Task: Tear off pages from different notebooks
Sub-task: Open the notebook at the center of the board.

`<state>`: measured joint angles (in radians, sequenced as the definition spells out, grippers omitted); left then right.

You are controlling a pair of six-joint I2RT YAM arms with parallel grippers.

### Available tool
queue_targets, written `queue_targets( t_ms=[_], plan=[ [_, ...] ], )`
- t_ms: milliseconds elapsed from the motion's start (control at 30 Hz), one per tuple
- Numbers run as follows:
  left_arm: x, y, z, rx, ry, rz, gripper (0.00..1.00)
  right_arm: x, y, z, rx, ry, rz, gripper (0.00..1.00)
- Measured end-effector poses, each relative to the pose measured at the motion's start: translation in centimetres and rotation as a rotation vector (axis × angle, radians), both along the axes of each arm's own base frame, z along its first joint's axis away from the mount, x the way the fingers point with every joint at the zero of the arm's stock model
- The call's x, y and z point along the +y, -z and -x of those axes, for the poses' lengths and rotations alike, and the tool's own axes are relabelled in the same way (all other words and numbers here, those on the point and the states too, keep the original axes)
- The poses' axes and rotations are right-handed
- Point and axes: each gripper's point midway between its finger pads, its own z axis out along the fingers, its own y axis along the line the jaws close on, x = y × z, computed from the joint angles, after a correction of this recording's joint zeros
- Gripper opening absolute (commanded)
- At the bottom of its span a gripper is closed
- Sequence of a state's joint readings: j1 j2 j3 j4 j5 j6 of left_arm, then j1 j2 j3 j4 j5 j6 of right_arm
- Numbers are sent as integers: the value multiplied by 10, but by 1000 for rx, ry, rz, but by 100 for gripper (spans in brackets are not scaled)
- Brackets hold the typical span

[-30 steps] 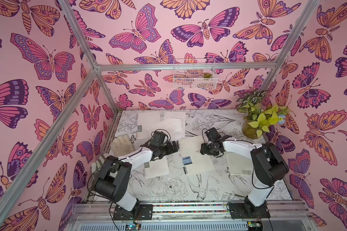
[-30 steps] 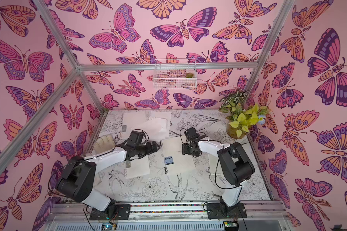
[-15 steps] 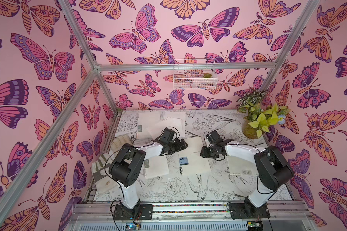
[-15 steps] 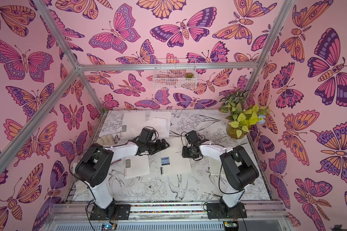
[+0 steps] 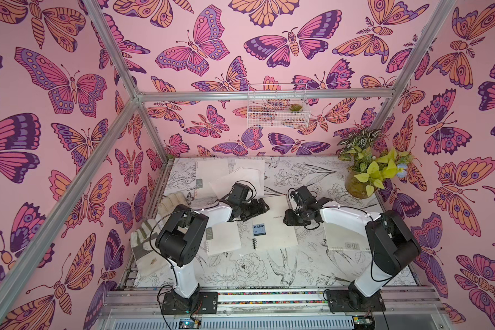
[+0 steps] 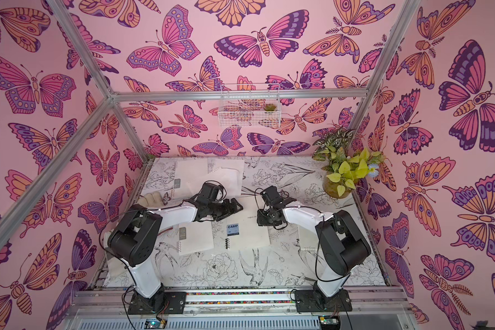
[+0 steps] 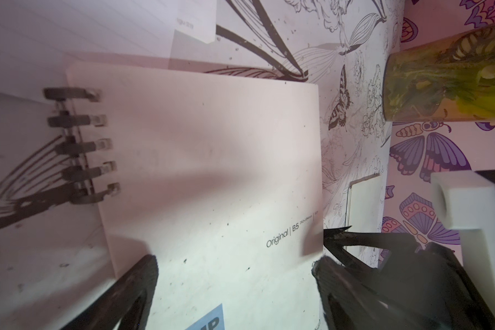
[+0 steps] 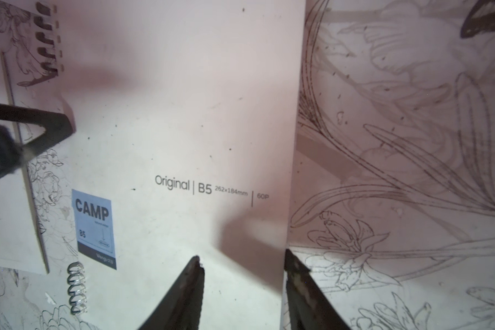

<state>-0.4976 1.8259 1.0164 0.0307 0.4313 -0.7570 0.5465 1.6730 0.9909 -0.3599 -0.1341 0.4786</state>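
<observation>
In the last second the left arm has swung right, away from the smaller notebooks (image 5: 223, 240) on the left. The left gripper (image 5: 262, 206) now hangs over the spine side of the CAMP notebook (image 5: 276, 235). Its jaws are spread wide and hold nothing. I cannot tell whether a fingertip touches the cover.

The CAMP notebook lies flat in the middle of the table (image 5: 269, 271), cover shut. Its long axis runs near to far. The black spiral (image 5: 254, 244) runs down its left long edge, and the free edge faces right. The blue label (image 5: 259, 229) sits by the near-left corner and reads upright from the near side.

The right gripper (image 8: 242, 255) has moved slightly nearer and sits at the notebook's right edge. Its jaws are partly open, one finger over the cover and the other just past the edge over the table. Nothing is clamped between them.

Both arms have closed on this one notebook, so I judge a fresh tear is being set up. The left would pin the spine side while the right catches the free edge. Loose pages (image 5: 240, 178) already lie at the far left.
</observation>
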Motion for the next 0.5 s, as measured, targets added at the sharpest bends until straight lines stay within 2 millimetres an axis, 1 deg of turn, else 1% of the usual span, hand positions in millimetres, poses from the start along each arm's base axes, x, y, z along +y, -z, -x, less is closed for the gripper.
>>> queue_targets(
  t_ms=[100,233,367,500],
  plan=[
    [0,0,0,0,0,0,90,5,-12,-1,-18,5,-45,50],
    [-1,-1,0,-1,3,10,90,22,-33,-5,-49,36,-214,51],
    [1,0,-1,-3,-3,23,90,32,-41,-5,-38,96,-413,52],
    [5,2,-2,-4,-12,29,90,46,-48,-7,-13,111,-545,49]
  ],
)
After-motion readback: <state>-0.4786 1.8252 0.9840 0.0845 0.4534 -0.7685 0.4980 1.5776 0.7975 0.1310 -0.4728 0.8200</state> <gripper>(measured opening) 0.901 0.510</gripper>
